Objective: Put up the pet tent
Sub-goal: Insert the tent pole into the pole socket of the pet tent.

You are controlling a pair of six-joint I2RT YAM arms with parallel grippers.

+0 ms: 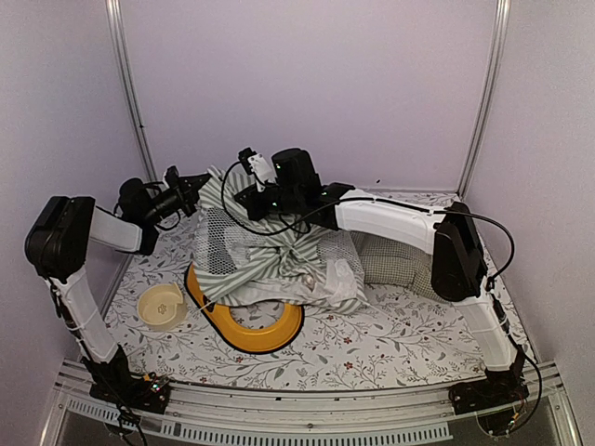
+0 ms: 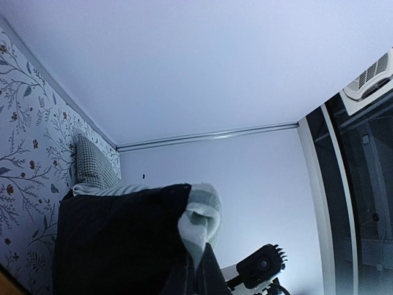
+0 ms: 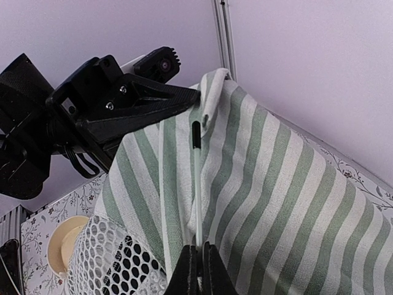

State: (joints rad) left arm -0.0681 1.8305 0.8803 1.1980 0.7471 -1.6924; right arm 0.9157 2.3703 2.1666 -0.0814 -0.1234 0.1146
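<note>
The pet tent (image 1: pixel 279 265) lies as a crumpled green-and-white striped heap in the middle of the table, its white mesh (image 1: pixel 216 243) facing left. My left gripper (image 1: pixel 201 186) is shut on the raised top corner of the fabric, seen as a pale fold (image 2: pixel 206 215) between its dark fingers. My right gripper (image 3: pixel 198 273) is shut on a thin white pole (image 3: pixel 198 203) that runs up along the stripes (image 3: pixel 276 184) to a black tip. In the right wrist view the left gripper's black fingers (image 3: pixel 153 101) pinch the fabric just above that tip.
A yellow-orange ring (image 1: pixel 251 333) lies partly under the tent's front. A cream bowl (image 1: pixel 161 307) sits at the left. The green-checked cushion (image 1: pixel 390 260) lies behind the right arm. Walls and metal uprights enclose the floral-covered table (image 1: pixel 390 344).
</note>
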